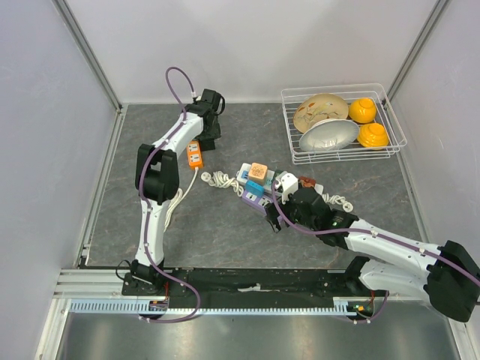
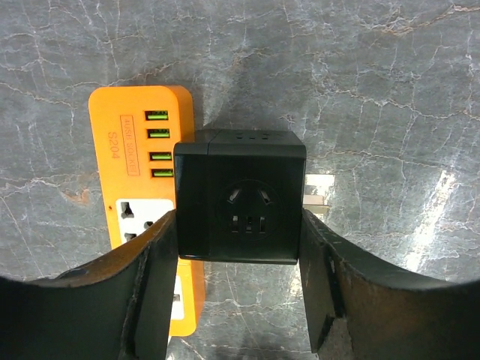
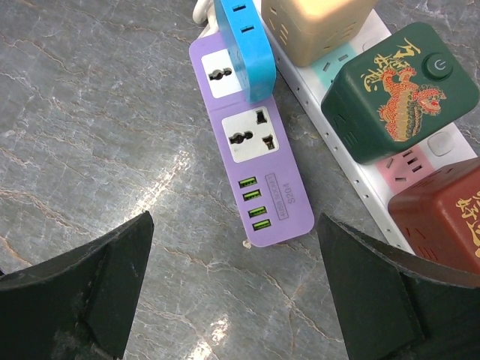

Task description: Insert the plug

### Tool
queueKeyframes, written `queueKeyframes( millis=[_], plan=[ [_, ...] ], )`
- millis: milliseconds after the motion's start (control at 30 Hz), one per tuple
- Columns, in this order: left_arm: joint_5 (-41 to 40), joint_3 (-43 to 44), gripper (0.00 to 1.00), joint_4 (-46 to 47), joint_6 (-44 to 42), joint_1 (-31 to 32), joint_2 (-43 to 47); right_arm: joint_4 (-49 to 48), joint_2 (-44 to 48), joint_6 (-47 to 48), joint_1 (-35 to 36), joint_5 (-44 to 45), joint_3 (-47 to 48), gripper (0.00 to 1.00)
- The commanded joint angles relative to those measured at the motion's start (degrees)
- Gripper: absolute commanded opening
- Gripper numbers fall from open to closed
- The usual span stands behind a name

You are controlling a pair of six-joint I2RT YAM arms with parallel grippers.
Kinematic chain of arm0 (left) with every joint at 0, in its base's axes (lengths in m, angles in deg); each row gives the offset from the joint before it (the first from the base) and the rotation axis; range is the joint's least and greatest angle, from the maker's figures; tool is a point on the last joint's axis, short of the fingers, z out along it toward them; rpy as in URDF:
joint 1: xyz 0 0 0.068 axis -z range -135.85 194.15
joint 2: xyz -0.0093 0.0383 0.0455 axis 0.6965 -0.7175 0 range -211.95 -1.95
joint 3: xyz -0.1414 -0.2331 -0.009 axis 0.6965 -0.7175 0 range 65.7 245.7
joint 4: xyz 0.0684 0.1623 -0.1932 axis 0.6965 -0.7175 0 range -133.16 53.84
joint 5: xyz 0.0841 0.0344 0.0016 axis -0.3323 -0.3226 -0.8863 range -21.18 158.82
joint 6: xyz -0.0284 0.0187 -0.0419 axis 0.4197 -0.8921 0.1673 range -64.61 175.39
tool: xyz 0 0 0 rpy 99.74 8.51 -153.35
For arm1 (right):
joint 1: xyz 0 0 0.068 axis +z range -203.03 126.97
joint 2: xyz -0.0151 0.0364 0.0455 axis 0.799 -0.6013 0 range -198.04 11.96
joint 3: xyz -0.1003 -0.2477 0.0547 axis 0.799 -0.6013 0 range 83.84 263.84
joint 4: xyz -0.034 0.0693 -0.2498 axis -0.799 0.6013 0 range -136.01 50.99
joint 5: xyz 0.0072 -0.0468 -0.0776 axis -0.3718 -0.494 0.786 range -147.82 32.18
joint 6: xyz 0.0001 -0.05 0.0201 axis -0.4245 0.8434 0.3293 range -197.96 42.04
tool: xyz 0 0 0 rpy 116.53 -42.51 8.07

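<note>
A black cube plug (image 2: 240,199) sits between the fingers of my left gripper (image 2: 238,251), which is shut on it with both pads pressed to its sides. Its metal prongs (image 2: 318,192) stick out to the right. It overlaps the right edge of the orange power strip (image 2: 139,161), which lies on the grey table. In the top view the left gripper (image 1: 208,136) hangs beside that orange strip (image 1: 194,154), and the plug is hidden there. My right gripper (image 3: 236,292) stands open over bare table just below the end of a purple power strip (image 3: 259,165).
A blue plug (image 3: 244,45) sits in the purple strip. Beside it a white strip (image 3: 360,180) carries a beige cube (image 3: 319,26), a green cube (image 3: 397,90) and a red cube (image 3: 442,217). A wire basket (image 1: 390,101) with dishes stands at the back right.
</note>
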Motion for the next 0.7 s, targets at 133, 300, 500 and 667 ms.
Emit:
queueKeyframes(
  millis=[133, 300, 500, 667],
  plan=[
    [0.48, 2.56, 0.03, -0.75, -1.59, -0.22, 3.98, -2.13, 1.01, -0.99, 0.07, 0.57, -0.05, 0.98],
    [3.72, -1.11, 0.02, 0.74, -1.59, -0.22, 12.75, -3.62, 3.03, -1.96, 0.07, -0.04, -0.05, 0.98],
    [10.93, -14.80, 0.02, 9.44, -2.21, 0.22, 25.94, -4.76, 5.14, -3.72, 0.07, -2.32, 0.30, 0.98],
    [18.58, -28.25, 0.02, 16.12, -2.39, 1.44, 39.21, -6.52, 6.54, -5.91, 0.07, -3.03, 1.00, 0.98]
  ],
)
